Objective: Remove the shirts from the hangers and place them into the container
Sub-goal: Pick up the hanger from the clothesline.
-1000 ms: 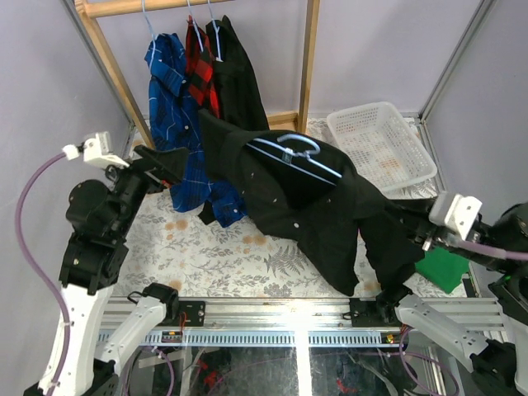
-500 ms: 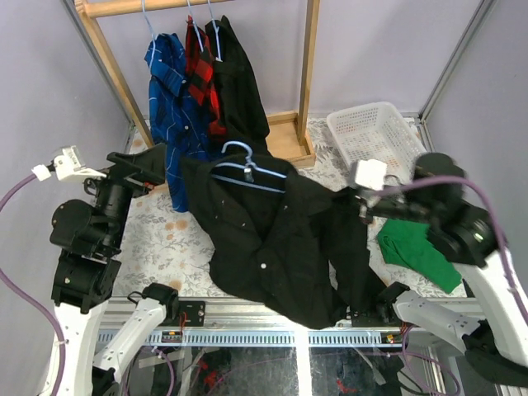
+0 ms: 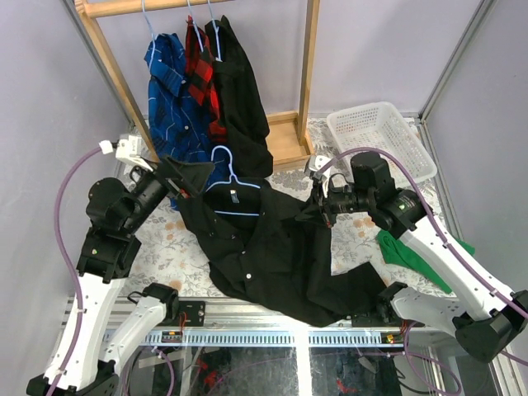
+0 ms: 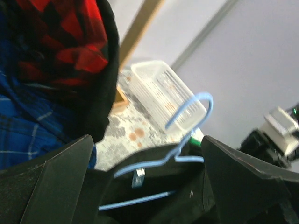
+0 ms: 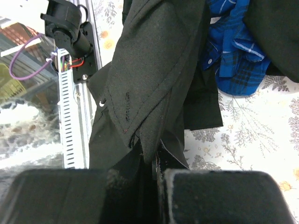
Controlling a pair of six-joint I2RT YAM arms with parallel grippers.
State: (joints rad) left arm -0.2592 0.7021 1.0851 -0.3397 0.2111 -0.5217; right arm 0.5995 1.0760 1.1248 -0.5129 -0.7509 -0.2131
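Nearest you, one soft black shirt (image 3: 280, 256) now lies slumped on the floral table (image 3: 177, 247), no longer stretched between the arms as it was a second ago. Your right tool (image 3: 318, 208) stays clamped on its cloth, and your left tool (image 3: 186, 175) stands wide apart beside its one thin light-blue wire hanger (image 3: 235, 177). Behind, three more hang from the wooden rack (image 3: 309, 74): a blue plaid shirt (image 3: 169, 107), a red-and-black plaid shirt (image 3: 200, 70) and a second black shirt (image 3: 241, 91), with one white lattice basket (image 3: 379, 140) at far right.

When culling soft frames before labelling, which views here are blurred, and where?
Left wrist: soft throughout, hanger and basket smeared. Right wrist: the right gripper at the bottom is out of focus, the black shirt it pinches is sharper, left edge washed out. Top external: sharp, evenly lit.
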